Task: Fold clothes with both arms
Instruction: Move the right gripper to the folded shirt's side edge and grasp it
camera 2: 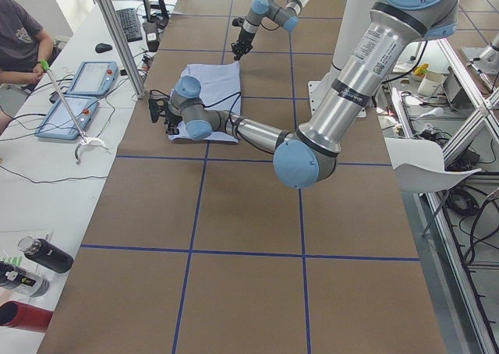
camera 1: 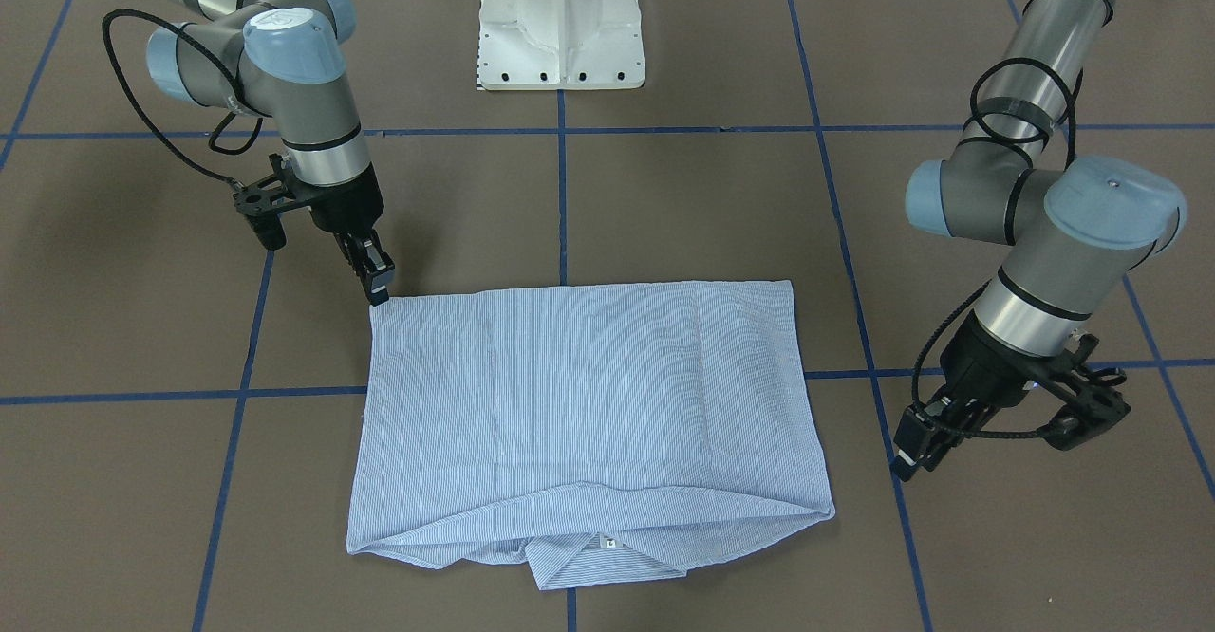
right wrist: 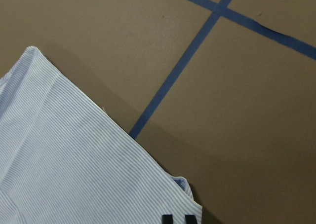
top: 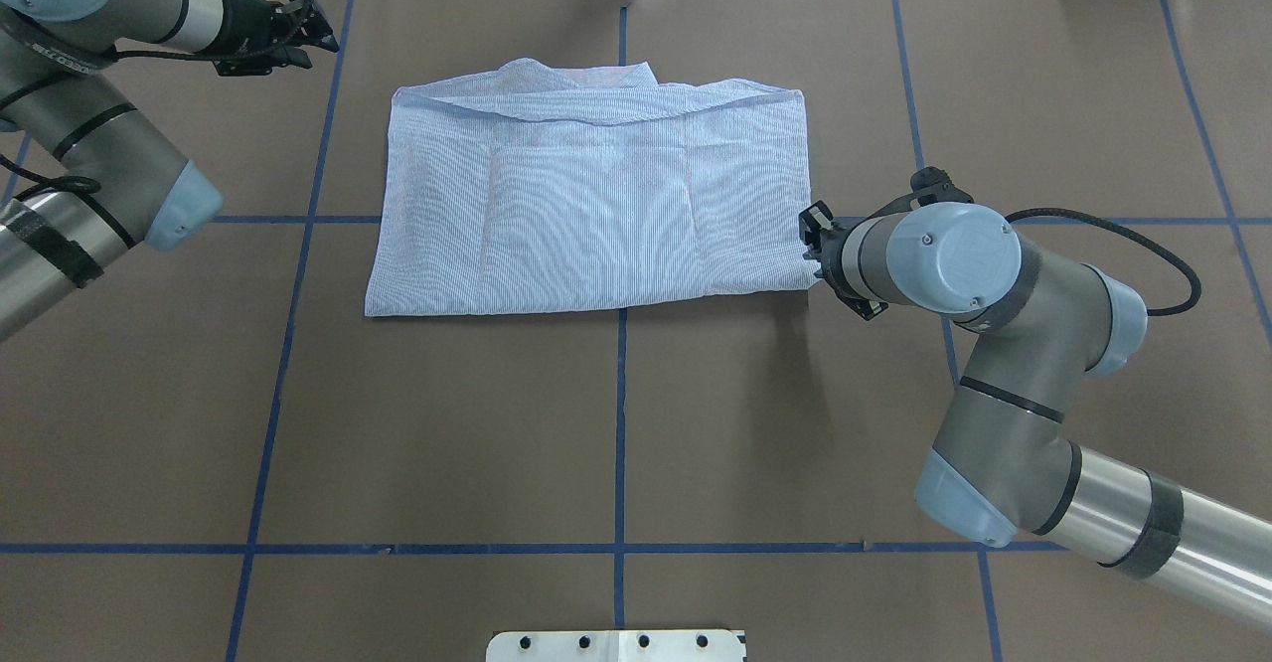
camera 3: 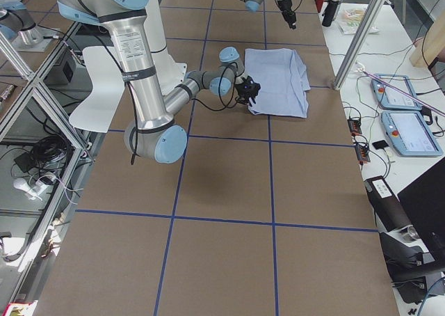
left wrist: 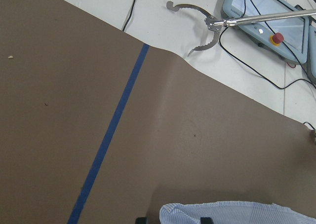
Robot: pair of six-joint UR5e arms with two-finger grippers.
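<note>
Right gripper (camera 1: 379, 290) points down at the shirt (camera 1: 588, 395) corner nearest the robot. Fingertips (right wrist: 168, 218) close together, can't tell if pinching fabric. Left gripper (camera 1: 906, 461) has jaws spread, raised above table (camera 1: 712, 205), near the shirt's collar-end corner, apart from it. Shirt folded flat mid-table, collar edge away from robot.

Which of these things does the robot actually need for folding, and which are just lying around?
Part of the job: pinstriped shirt, left gripper, right gripper.
Just lying about: reacher-grabber tool, teach pendants, black bottle, keyboard.
</note>
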